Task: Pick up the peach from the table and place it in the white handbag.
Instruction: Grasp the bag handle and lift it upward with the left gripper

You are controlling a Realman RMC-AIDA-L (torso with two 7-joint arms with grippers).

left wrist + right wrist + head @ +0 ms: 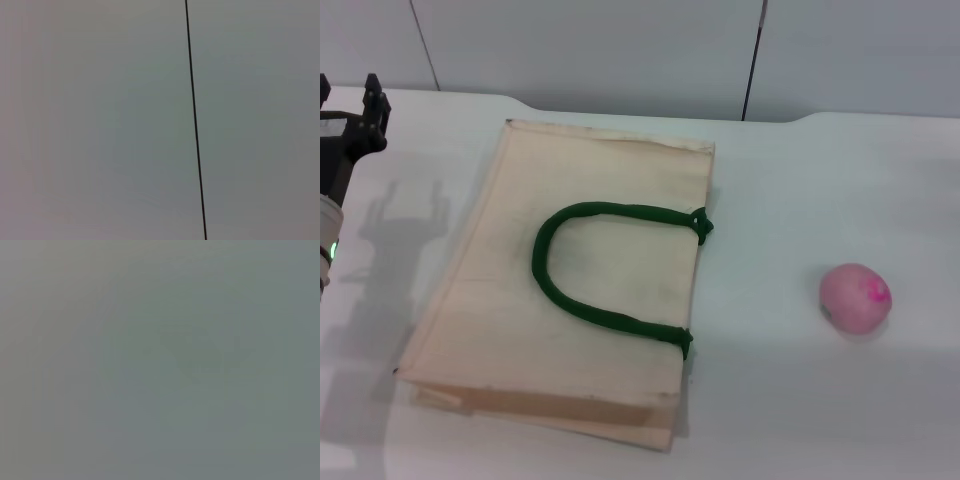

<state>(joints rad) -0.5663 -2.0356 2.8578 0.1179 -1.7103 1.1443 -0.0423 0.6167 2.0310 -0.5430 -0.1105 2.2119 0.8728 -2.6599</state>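
The peach (855,297), a small pale-pink ball with a magenta blotch, rests on the white table (800,400) at the right. The white handbag (570,290) lies flat at the middle left, and its dark-green rope handle (595,265) loops on top. My left gripper (348,95) hovers at the far left edge near the table's back, left of the bag, with its two black fingers apart and empty. My right gripper is out of view. Neither wrist view shows the peach or the bag.
A grey panelled wall (620,50) with a dark seam (753,60) stands behind the table. The left wrist view shows only a grey surface with a dark seam (195,125). The right wrist view shows plain grey.
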